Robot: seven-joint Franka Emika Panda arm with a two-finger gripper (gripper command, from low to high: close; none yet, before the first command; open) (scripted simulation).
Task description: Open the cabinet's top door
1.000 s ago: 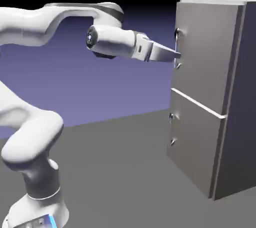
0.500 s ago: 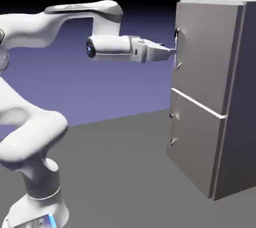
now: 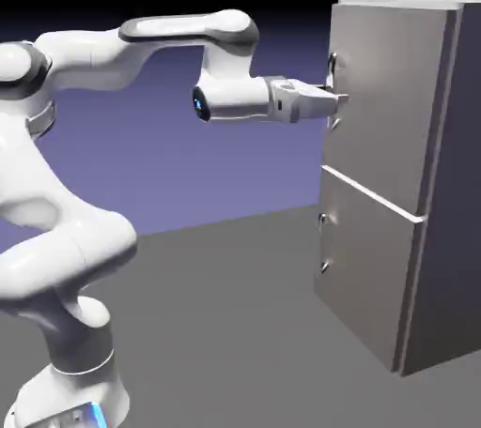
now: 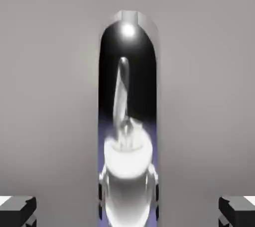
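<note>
The grey cabinet (image 3: 449, 182) stands at the exterior view's right. Its top door (image 3: 380, 98) is flush with the cabinet front, and the slim silver bar handle (image 3: 333, 64) runs down its left edge. My gripper (image 3: 336, 98) reaches level from the left, with its tips at the handle's middle. In the hand view the shiny handle (image 4: 128, 121) fills the centre against the door panel (image 4: 50, 71). It mirrors my own hand. My fingertips (image 4: 17, 208) sit far apart at the bottom corners, so the gripper (image 4: 127, 211) is open around the bar without pinching it.
Below the top door is the shorter lower door (image 3: 362, 267) with its own small handle (image 3: 322, 243). The cabinet rests on the grey floor (image 3: 235, 323). My arm's base (image 3: 66, 389) rises at the lower left.
My hand has levelled out and moved right toward the cabinet, bringing the fingertips up to the top door's handle. The door has not moved.
</note>
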